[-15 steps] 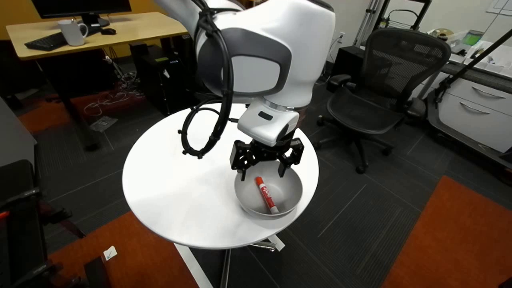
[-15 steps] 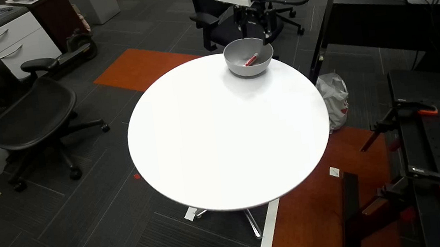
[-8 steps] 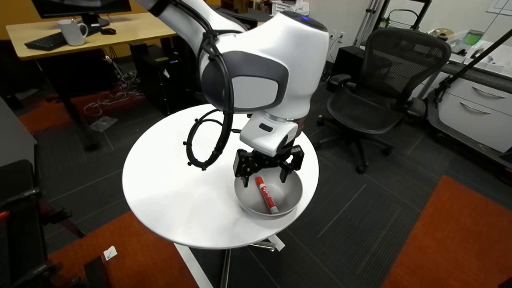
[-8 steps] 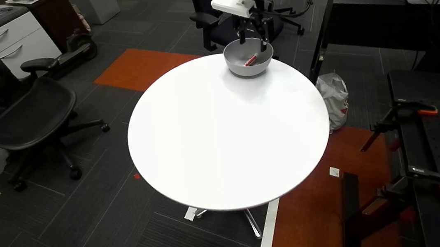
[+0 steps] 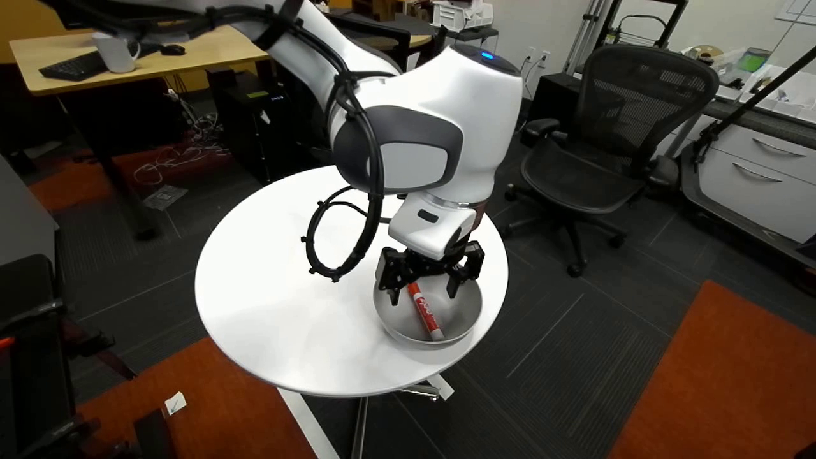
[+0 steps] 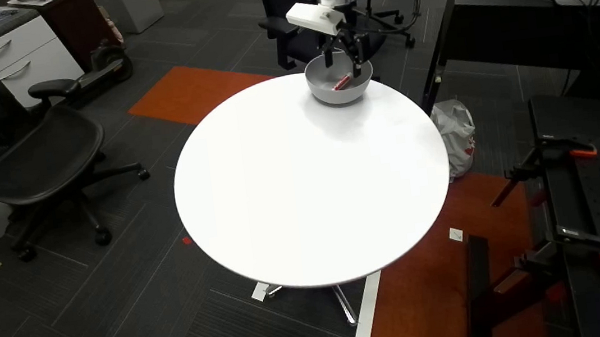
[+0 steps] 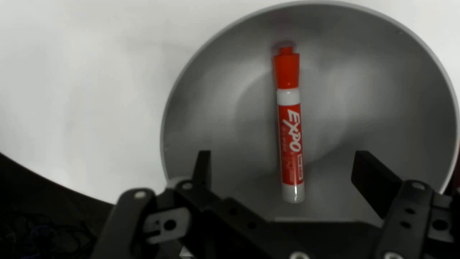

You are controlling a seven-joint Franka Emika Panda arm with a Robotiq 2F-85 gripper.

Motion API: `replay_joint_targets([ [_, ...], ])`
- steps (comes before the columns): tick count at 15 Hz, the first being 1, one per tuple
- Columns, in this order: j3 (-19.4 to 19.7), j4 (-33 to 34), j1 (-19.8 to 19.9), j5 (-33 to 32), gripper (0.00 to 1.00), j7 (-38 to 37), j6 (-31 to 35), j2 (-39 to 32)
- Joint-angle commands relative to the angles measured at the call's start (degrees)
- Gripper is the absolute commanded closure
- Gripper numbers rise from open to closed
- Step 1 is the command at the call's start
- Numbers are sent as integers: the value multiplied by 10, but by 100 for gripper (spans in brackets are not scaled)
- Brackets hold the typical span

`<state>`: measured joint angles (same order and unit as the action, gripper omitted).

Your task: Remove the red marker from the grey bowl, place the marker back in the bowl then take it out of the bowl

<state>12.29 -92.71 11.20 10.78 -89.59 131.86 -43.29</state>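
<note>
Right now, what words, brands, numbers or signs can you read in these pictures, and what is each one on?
"EXPO": on the red Expo dry-erase marker in the grey bowl.
"dry erase": smaller, beside the brand on the same marker.
Boxed print on the marker: blurred, perhaps "low odor"; other fine print there is unreadable.
Plastic bag: red marks, too blurred to read.
White floor tag: a dark mark, perhaps an arrow, too small to be sure.

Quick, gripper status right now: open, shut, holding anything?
Gripper: open, holding nothing; the red marker lies loose in the grey bowl.
</note>
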Motion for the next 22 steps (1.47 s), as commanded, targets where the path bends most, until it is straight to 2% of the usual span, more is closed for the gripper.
replay_joint_targets([
  [1, 4, 27, -4, 10, 0, -12, 1, -22],
  [13, 1, 46, -3, 13, 0, -11, -3, -60],
  [14, 1, 47, -4, 13, 25, -11, -4, -63],
  [15, 2, 48, -6, 11, 26, -13, -4, -65],
  [16, 2, 48, -6, 11, 32, -12, -4, -67],
  [22, 1, 53, -7, 12, 80, -11, -6, -72],
])
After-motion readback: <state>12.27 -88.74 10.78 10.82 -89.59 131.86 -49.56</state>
